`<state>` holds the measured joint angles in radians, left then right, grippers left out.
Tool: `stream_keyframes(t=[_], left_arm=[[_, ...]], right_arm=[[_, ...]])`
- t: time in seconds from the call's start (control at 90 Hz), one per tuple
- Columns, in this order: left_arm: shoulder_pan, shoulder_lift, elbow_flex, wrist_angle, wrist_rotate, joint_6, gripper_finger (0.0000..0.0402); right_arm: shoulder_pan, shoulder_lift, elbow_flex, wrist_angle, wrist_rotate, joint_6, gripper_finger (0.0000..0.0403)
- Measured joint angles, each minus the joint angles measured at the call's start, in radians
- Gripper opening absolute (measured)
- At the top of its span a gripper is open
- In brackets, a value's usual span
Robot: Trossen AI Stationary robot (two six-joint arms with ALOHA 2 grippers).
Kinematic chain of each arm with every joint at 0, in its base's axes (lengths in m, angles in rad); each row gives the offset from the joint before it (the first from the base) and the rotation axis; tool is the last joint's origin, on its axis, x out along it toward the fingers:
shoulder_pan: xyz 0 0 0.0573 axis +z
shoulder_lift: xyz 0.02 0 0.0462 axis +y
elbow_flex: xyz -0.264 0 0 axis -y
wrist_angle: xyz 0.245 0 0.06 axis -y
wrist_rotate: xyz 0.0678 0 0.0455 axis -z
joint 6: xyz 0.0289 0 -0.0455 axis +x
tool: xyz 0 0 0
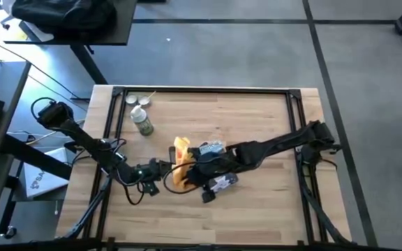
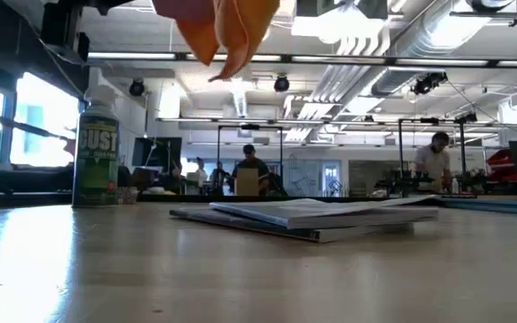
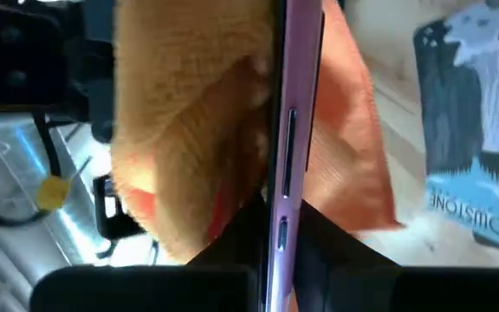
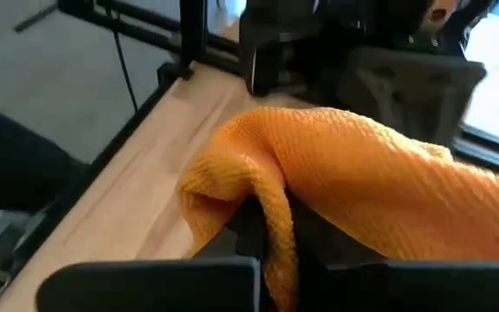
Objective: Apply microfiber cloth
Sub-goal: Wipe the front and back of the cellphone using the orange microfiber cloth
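Observation:
The orange microfiber cloth (image 1: 180,152) hangs in the air over the table's middle; in the low view only its lower folds (image 2: 227,31) show, well above the tabletop. It is draped against a thin phone with a purple edge (image 3: 286,156), seen edge-on. My left gripper (image 1: 166,168) comes from the table's left and is shut on the phone. My right gripper (image 1: 189,171) comes from the right and is shut on the cloth (image 4: 336,182). My left gripper pinches the phone between its two fingers (image 3: 232,243), one on each flat face, at the end nearest the wrist (image 3: 281,247). The phone is lifted clear and sticks out forward, edge-on to the camera, with cloth on both faces. My right gripper holds a bunched fold of the cloth (image 4: 271,230) between its fingers; the cloth itself hides the fingertips. The rest spreads forward over the phone in several layers and hangs slack, clear of the table.
A blue-grey printed packet (image 1: 213,148) lies just beyond the grippers and a pale flat packet (image 1: 220,185) just nearer; both show as a low stack (image 2: 312,213). A green spray can (image 1: 143,123) and small lids (image 1: 138,100) stand far left. Black frame rails (image 1: 201,90) edge the table.

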<state>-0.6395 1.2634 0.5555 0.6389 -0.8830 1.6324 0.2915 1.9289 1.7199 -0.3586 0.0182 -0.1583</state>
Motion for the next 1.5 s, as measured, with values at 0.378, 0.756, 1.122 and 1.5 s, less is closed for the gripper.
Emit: stream_keyframes(t=[0.378, 0.756, 1.122, 1.5], left_arm=[[-0.028, 0.090, 0.042, 0.001, -0.107, 0.010, 0.0009], [-0.085, 0.075, 0.043, -0.005, -0.157, -0.030, 0.0009], [-0.120, 0.074, 0.043, -0.013, -0.155, -0.032, 0.0009], [-0.128, 0.070, 0.046, -0.002, -0.157, -0.050, 0.0009]], right_arm=[[-0.021, 0.044, 0.000, 0.062, 0.162, -0.004, 0.0000], [0.018, 0.034, 0.003, -0.037, 0.255, 0.027, 0.0000], [0.096, 0.024, 0.001, -0.120, 0.358, 0.105, 0.0000], [0.150, -0.005, -0.002, -0.134, 0.398, 0.116, 0.0000]])
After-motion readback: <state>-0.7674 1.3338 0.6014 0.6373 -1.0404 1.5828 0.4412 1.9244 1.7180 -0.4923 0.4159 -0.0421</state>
